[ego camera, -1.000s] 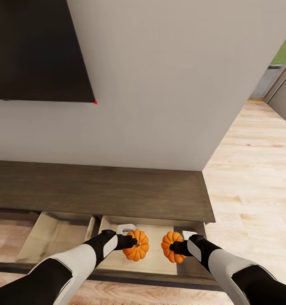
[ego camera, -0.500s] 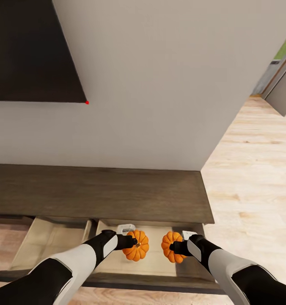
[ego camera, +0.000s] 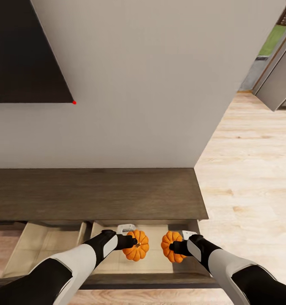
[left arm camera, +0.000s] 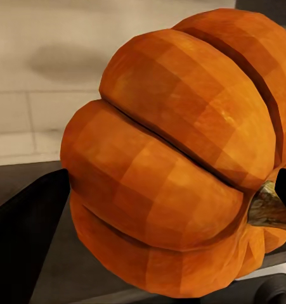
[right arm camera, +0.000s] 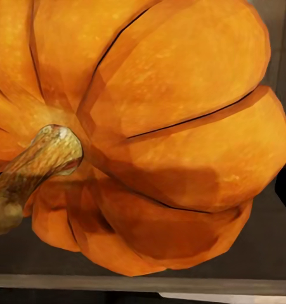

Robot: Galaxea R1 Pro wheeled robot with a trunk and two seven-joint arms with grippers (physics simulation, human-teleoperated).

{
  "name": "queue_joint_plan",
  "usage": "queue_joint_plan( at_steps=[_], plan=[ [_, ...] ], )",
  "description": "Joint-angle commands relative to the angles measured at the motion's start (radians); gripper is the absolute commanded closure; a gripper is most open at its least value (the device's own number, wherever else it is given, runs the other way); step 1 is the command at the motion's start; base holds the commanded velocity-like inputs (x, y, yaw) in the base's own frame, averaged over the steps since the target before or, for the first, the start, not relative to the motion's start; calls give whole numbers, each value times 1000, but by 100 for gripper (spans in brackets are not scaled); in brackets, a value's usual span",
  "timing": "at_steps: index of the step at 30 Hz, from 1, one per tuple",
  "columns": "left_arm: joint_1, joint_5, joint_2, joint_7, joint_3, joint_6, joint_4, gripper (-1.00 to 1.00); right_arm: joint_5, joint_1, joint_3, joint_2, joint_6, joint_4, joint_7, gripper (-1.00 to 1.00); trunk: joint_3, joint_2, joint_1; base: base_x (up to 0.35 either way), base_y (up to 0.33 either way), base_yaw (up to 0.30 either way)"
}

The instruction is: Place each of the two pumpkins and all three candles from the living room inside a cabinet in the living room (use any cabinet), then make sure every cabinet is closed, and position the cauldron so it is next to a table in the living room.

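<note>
Two orange pumpkins are held over the cabinet's (ego camera: 96, 192) open right drawer (ego camera: 113, 262), whose inside is light beige. My left gripper (ego camera: 132, 242) is shut on the left pumpkin (ego camera: 139, 250). My right gripper (ego camera: 175, 248) is shut on the right pumpkin (ego camera: 169, 242). Up close in the left wrist view, the ribbed pumpkin (left arm camera: 174, 171) sits between dark fingers (left arm camera: 22, 240). The right wrist view has the other pumpkin (right arm camera: 174, 126) with its stem (right arm camera: 28, 177) pointing sideways. The candles, the cauldron and the table are out of view.
A second drawer (ego camera: 41, 243) stands open to the left. A dark TV screen (ego camera: 20, 51) hangs on the white wall (ego camera: 138, 84) above the cabinet. Light wooden floor (ego camera: 244, 190) stretches to the right, with a grey door panel (ego camera: 278, 80) at the far right.
The whole picture has slid left, so the camera has moved relative to the cabinet. Both arms keep the same pose, each still holding its pumpkin.
</note>
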Motion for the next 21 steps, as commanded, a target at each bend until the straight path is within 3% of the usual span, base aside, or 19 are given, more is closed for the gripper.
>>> queue_joint_plan(
  at_steps=[1, 14, 21],
  plan=[
    [-1, 8, 0, 0, -8, 3, 0, 100, -6, 0, 9, 1, 4, -1, 2, 100, -1, 0, 0, 0, 0, -3],
    [-1, 8, 0, 0, -9, 3, 0, 100, -6, 0, 9, 6, 4, -1, 3, 100, -4, 0, 0, 0, 0, 106],
    [-1, 8, 0, 0, -9, 3, 0, 100, -6, 0, 9, 6, 2, -1, 3, 100, -26, -49, 27, 0, 0, 2]
  ],
)
